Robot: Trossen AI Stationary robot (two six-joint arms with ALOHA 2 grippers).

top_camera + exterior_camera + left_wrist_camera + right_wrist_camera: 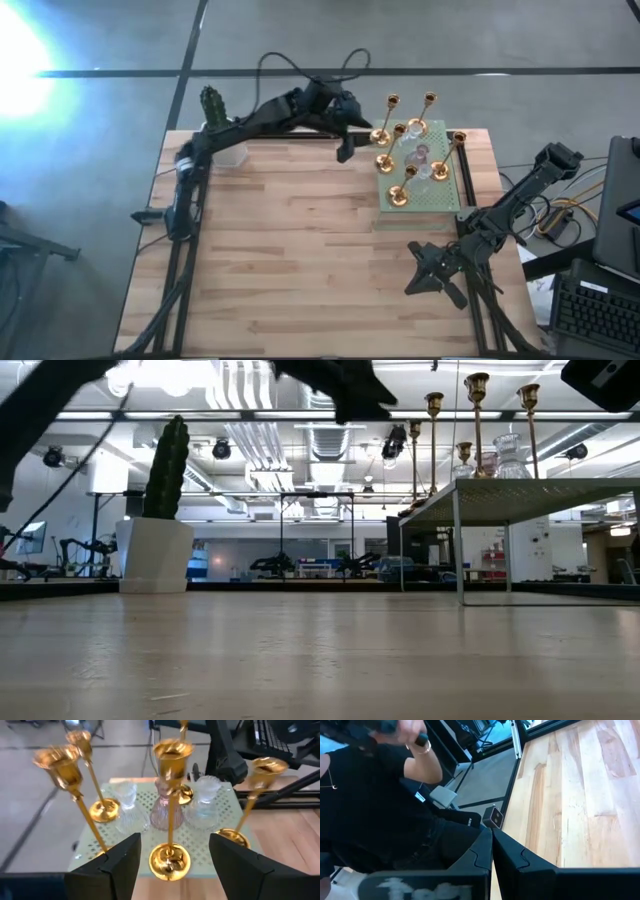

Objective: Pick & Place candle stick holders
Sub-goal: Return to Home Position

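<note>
Several gold candle stick holders [170, 805], tall and short, stand by their round bases on a green perforated mat [197, 837]. A pinkish glass holder [162, 812] and clear glass ones [207, 790] stand among them. In the high view the mat [450, 195] lies at the table's far right. My left gripper [172, 870] hovers open just left of the mat [348, 140]. Its fingers frame the nearest gold holder's base [170, 861] without touching it. My right gripper [425, 270] rests shut near the table's right edge, with nothing between its fingers [492, 855].
A green cactus [212, 103] in a white pot [155, 555] stands at the far left corner. The mat sits on a raised platform on thin legs [458, 545]. A person in black [375, 805] is beyond the table's edge. Bare wood [300, 250] fills the middle.
</note>
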